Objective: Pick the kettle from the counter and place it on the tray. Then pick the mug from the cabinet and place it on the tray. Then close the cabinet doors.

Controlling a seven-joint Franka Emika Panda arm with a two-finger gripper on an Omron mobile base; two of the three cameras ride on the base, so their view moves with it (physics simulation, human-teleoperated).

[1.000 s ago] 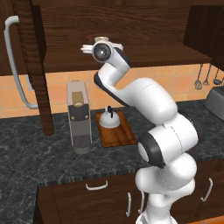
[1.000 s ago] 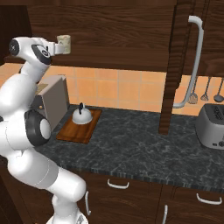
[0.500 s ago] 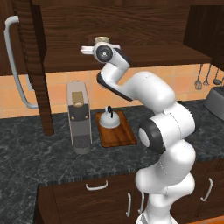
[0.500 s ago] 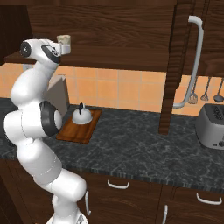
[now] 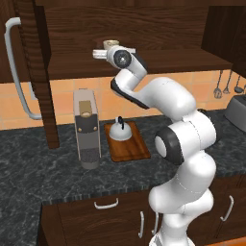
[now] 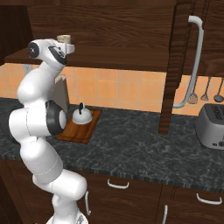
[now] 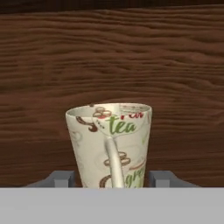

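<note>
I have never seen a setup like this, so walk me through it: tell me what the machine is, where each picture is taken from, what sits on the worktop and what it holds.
It is a rendered kitchen with a white robot arm on a driving base. Two pictures come from cameras on that base, behind the arm to its left and right; the third looks out from the hand. On the dark counter stand a coffee machine, a toaster and a wooden tray carrying the kettle. The end effector is up in the open cabinet, its fingers on either side of the mug, which stands on the shelf. Whether it already grips the mug cannot be told.
</note>
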